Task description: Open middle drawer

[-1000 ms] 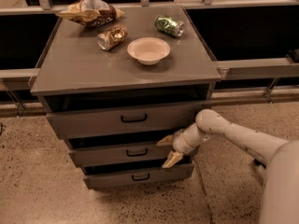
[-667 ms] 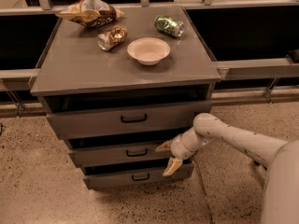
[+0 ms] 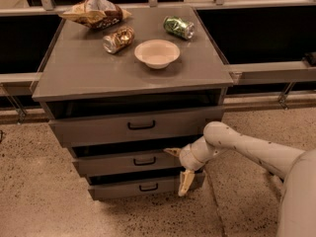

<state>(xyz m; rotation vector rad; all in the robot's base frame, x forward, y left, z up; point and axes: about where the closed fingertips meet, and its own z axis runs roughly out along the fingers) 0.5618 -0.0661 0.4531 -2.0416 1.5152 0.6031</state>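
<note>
**Tool wide at the drawer's right end, handle untouched**

The middle drawer (image 3: 123,164) sits between the top drawer (image 3: 98,128) and the bottom drawer (image 3: 123,188). Its black handle (image 3: 144,160) is bare at the centre of the front. A dark band shows above the front, but whether the drawer is ajar can't be told from here.

And there's the tool (image 3: 176,172), right at that drawer's right end and well off the handle. It is released, fingers splayed, one (image 3: 173,152) up by the top edge and the other hanging down over the bottom drawer's corner. It grips nothing. The pale arm (image 3: 247,147) reaches in low from the right.

Here's the risk: a pull from this spot is off-centre, so the drawer could skew and bind. That lower finger could also snag the bottom drawer and drag the wrong one. A hard jerk might rock the cabinet, and up on the worktop (image 3: 74,78) the bowl (image 3: 157,53), the green can (image 3: 178,27), the brown can (image 3: 118,39) and the snack bag (image 3: 96,11) could shift, with the cans lying on their sides likeliest to roll.
</note>
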